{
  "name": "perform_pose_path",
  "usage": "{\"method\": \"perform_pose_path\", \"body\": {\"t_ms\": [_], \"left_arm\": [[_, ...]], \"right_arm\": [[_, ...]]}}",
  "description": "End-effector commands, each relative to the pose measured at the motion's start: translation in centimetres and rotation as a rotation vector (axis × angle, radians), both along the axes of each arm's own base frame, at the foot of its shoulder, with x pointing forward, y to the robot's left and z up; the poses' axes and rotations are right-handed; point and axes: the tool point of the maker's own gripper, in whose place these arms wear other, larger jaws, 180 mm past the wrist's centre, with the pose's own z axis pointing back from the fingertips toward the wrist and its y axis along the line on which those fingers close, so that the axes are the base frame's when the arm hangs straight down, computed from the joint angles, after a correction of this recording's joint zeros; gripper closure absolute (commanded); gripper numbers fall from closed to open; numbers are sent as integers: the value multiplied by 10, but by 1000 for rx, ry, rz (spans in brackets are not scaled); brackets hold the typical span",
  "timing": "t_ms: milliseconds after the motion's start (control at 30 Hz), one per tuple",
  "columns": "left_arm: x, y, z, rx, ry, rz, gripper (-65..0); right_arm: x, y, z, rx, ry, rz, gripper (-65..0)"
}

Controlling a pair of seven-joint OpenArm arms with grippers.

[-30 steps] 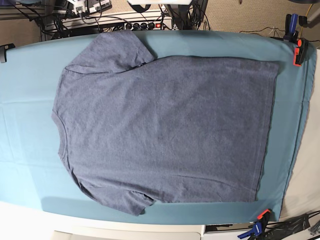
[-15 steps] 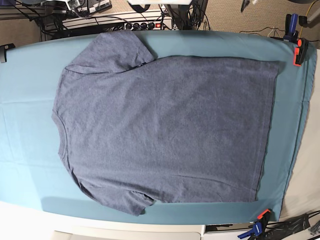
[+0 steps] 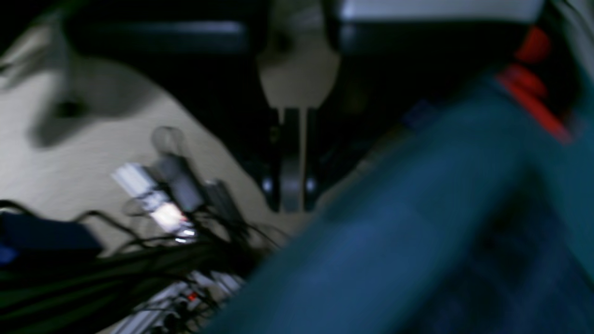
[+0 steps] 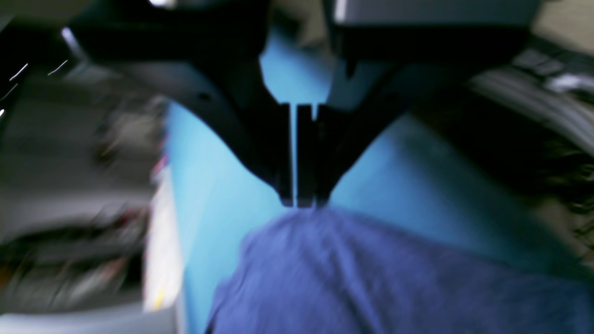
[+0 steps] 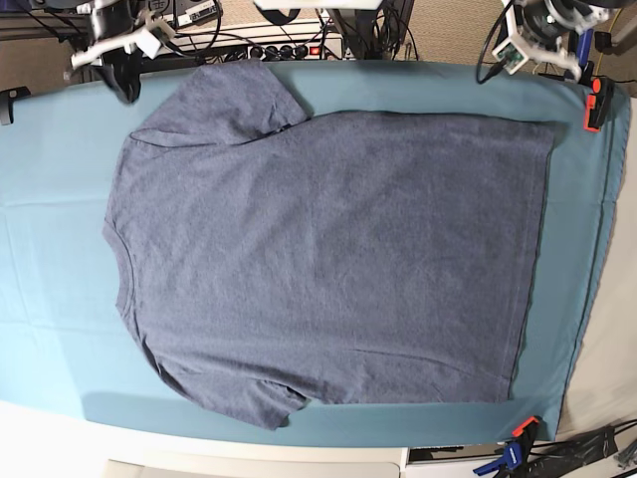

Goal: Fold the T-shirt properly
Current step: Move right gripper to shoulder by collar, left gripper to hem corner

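Observation:
The T-shirt (image 5: 328,254) lies flat and spread on the teal table cloth (image 5: 55,249), plain side up, collar to the left and hem to the right. My right gripper (image 5: 126,88) hangs at the top left, just beyond the upper sleeve. In the right wrist view its jaws (image 4: 304,203) are shut on nothing, just above the edge of the T-shirt (image 4: 371,278). My left gripper (image 3: 292,204) is shut and empty, off the far table edge. Its arm (image 5: 537,28) shows at the top right, above the hem corner. Both wrist views are blurred.
Red and blue clamps (image 5: 594,100) (image 5: 518,443) pin the cloth at the right corners; one clamp (image 3: 533,93) shows red in the left wrist view. Cables and a power strip (image 5: 289,48) lie behind the far table edge. A pale surface (image 5: 607,358) borders the cloth on the right.
Both arms have come into the base view from the top edge, the right one at top left and the left one at top right. The T-shirt has not moved.

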Motion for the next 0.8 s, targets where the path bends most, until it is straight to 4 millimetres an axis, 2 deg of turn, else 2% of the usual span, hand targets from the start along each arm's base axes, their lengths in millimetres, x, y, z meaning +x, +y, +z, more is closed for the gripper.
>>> {"method": "perform_pose_path", "body": {"t_ms": [0,133,200,333,533,700,767], "left_arm": [[8,-3,7,-1,-43,-50,-36],[32,-11,17,22,-140,-208,-45],[41,-14,21,39,-172,-299,-72],[58,-15,30,97,-259,-427,-74],[89,-2,41,225,-390,-415,-74],[100,-2,41,348,-478,-440,-74],[99,-8,40,371,-503,-461,-73]], "right_arm": [[8,7,11,-9,-49,63,-15],[27,17,15,-80,-69,191,-15],[31,21,6,-115,-3,268,-15],[29,24,-13,-167,152,401,-15],[33,25,-10,-193,159,466,-15],[33,27,-9,-191,159,490,-15],[32,31,-8,-177,158,508,-15]]}}
